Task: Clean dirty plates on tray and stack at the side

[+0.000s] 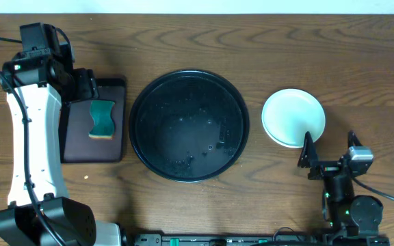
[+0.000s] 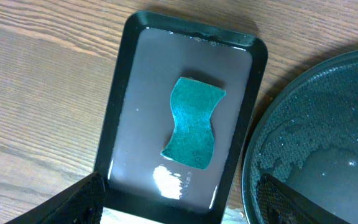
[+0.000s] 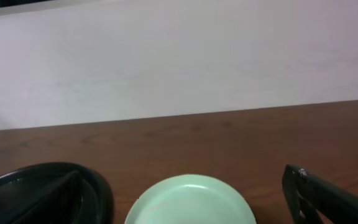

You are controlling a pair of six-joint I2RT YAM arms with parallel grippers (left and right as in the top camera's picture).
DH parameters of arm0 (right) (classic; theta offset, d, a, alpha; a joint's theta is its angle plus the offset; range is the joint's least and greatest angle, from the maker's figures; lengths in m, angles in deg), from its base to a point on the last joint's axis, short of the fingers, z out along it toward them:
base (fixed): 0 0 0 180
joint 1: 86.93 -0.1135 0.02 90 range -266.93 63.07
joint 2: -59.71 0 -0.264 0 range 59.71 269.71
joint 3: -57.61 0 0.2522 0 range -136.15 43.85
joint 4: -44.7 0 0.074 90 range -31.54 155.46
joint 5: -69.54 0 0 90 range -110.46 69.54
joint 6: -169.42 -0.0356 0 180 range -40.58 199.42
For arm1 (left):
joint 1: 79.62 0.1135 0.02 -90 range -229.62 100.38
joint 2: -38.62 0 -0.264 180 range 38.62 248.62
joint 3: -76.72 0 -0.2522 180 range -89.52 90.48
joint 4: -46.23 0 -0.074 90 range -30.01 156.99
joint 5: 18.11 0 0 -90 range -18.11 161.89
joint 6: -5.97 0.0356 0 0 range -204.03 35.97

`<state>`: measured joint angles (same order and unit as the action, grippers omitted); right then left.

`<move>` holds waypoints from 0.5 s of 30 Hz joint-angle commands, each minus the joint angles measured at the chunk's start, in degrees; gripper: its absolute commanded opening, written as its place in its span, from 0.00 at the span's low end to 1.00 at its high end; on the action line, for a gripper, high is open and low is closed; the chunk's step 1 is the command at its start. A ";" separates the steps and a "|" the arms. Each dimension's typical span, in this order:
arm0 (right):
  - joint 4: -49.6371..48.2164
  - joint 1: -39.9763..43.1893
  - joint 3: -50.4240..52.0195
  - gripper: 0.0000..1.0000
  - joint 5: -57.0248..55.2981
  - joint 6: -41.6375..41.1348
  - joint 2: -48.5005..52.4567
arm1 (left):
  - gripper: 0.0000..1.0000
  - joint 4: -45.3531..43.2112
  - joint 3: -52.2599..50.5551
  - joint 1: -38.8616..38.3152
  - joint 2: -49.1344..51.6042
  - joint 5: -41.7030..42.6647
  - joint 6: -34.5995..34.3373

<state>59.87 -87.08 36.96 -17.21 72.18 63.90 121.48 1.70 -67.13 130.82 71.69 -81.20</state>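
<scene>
**A:** Where are your two pincers?

**B:** My left pincer [image 1: 87, 83] hangs over the far left part of the maroon tray [image 1: 115, 149], on the left of the worktop [image 1: 183, 41]. Its fingers stand wide apart and grip nothing. In my left wrist view they frame the green sponge [image 2: 193, 122], which lies flat in the middle of that tray.

**A:** And the right one?

**B:** My right pincer [image 1: 329, 147] is on the near right, just on the near side of the plate [image 1: 293, 117]. Its fingers are also spread wide and hold nothing. From overhead, one fingertip overlaps the plate's near right rim. I cannot tell whether it touches.

**A:** Where is the plate?

**B:** It sits on the worktop, right of the black tray [image 1: 189, 125] and clear of it, with bare wood between them. It is pale mint and round, and the face I see carries no red. I cannot tell from these views whether other plates lie under it.

**A:** And the black tray?

**B:** It is in the middle of the worktop, large, round and glossy, and its floor is dotted with water droplets. The maroon tray lies just beside its left rim. The two edges are very close, but I cannot tell whether they meet.
</scene>
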 commanded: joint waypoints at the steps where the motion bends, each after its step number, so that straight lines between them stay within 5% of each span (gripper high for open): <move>1: -0.59 0.59 2.62 0.99 0.70 -1.60 -2.93 | 0.78 0.15 0.52 -0.02 0.17 -0.28 -0.07; 15: 2.58 0.59 6.60 0.99 0.63 -2.97 -3.54 | 0.79 0.15 0.52 -0.02 0.17 -0.28 -0.09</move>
<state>62.25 -87.08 43.45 -17.02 70.19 60.77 121.48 1.70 -67.13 130.82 71.69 -81.20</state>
